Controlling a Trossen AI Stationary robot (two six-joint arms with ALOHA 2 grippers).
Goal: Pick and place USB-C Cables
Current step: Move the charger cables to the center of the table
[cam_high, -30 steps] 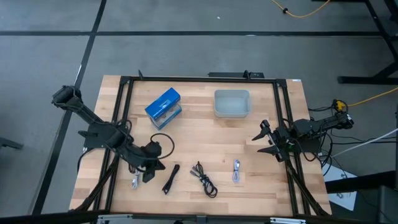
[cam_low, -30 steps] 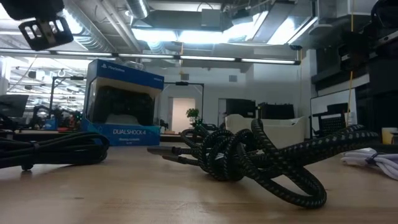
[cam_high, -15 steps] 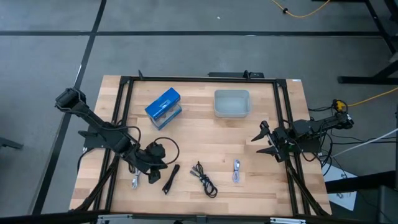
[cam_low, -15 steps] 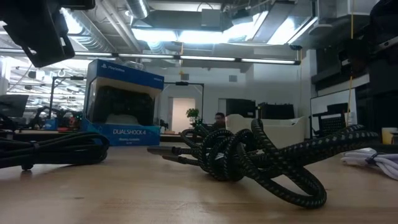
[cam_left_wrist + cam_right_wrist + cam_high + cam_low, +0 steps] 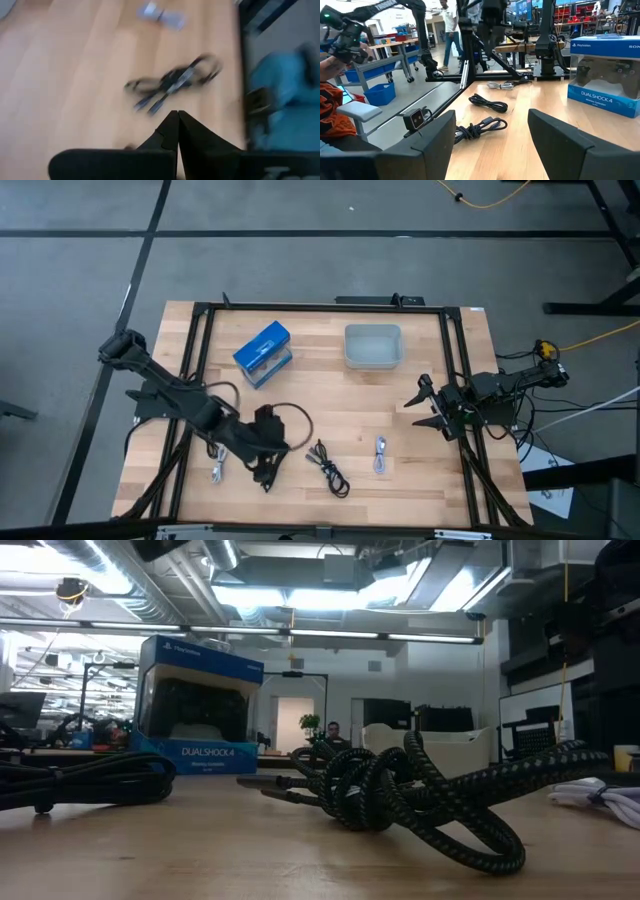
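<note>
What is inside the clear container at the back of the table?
In the high view the clear container appears empty; only its pale bottom shows, and no USB-C cable lies in it. The low view does not show its interior, so this rests on the high view alone.

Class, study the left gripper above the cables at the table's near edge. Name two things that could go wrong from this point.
The left gripper, fingers shut, hovers over the straight black cable bundle; descending shut, it would likely push the bundle instead of grasping it.

The tangled black braided cable lies close by; a sideways approach might snag it.
</note>
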